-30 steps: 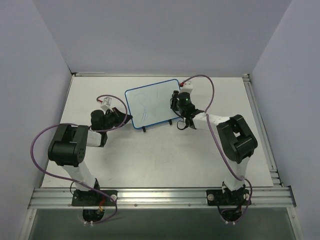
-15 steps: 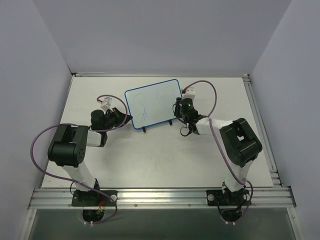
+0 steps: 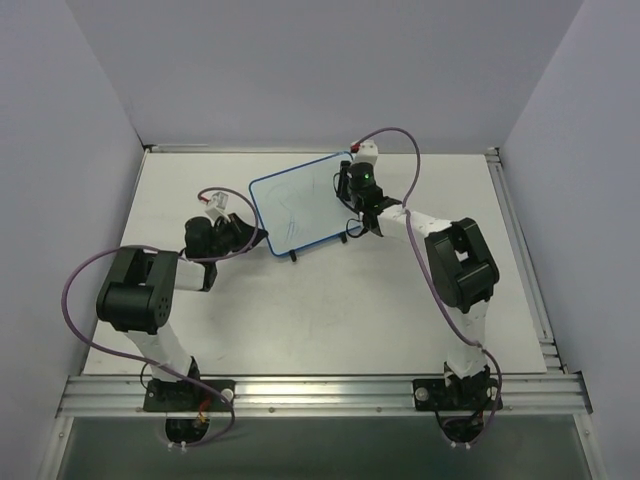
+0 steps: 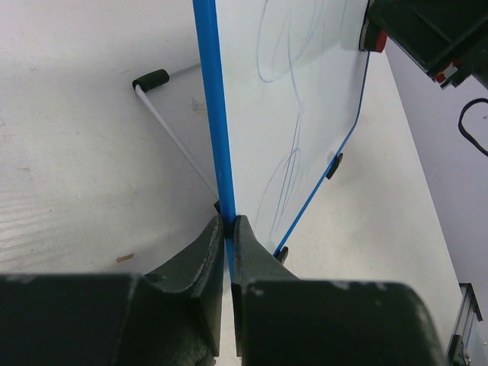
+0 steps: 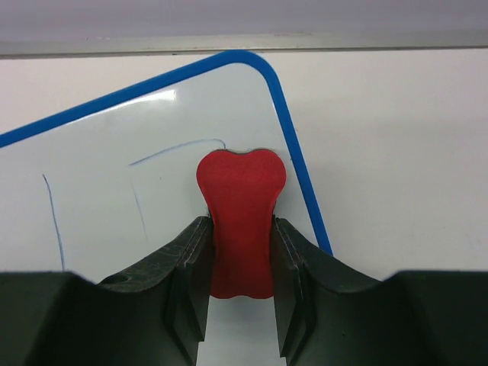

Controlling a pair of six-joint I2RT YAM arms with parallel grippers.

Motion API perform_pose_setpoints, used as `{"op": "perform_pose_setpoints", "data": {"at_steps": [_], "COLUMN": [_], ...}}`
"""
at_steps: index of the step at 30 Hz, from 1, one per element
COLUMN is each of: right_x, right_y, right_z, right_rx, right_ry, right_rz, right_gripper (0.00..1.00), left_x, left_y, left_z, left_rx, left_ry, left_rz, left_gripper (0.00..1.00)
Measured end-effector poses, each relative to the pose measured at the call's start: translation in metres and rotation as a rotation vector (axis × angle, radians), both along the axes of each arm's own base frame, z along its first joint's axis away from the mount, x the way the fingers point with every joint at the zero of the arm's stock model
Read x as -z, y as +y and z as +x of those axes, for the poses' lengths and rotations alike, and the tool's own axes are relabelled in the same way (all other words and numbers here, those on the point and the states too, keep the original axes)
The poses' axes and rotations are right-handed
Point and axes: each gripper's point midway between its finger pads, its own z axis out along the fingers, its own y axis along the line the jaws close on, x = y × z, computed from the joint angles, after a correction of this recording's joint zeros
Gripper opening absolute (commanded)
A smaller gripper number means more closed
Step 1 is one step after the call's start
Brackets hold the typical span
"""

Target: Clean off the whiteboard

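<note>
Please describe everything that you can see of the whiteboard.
The whiteboard is a white rectangle with a thin blue rim, rounded corners and small black feet. Faint blue scribbles mark it. It stands propped on the table. The left gripper pinches its rim; the red eraser, held by the right gripper, presses near its far right corner.

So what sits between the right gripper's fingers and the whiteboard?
A red eraser, clamped in the right gripper, its head against the whiteboard near a corner; the right wrist view shows it.
</note>
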Motion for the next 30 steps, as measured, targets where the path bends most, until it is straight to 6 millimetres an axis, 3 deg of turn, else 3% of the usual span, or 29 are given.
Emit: {"op": "perform_pose_setpoints", "data": {"at_steps": [9, 14, 22, 27, 30], "right_x": [-0.014, -0.010, 0.017, 0.014, 0.010], "right_y": [-0.010, -0.010, -0.017, -0.014, -0.007], "right_z": [0.032, 0.029, -0.011, -0.008, 0.005], "right_rx": [0.018, 0.006, -0.004, -0.010, -0.016], "right_ry": [-0.026, -0.030, 0.013, 0.020, 0.024], "right_rz": [-0.004, -0.012, -0.043, -0.057, -0.073], "right_gripper": [0.05, 0.04, 0.04, 0.05, 0.05], "left_x": [0.001, 0.000, -0.001, -0.001, 0.000], "left_y": [-0.002, -0.003, -0.003, -0.003, -0.003], "left_z": [0.000, 0.000, 0.000, 0.000, 0.000], "left_rx": [0.004, 0.002, 0.001, 0.001, -0.002], "left_ry": [0.006, 0.006, 0.009, 0.010, 0.012], "left_rz": [0.024, 0.034, 0.038, 0.041, 0.047], "left_gripper": [0.02, 0.02, 0.02, 0.02, 0.02]}}
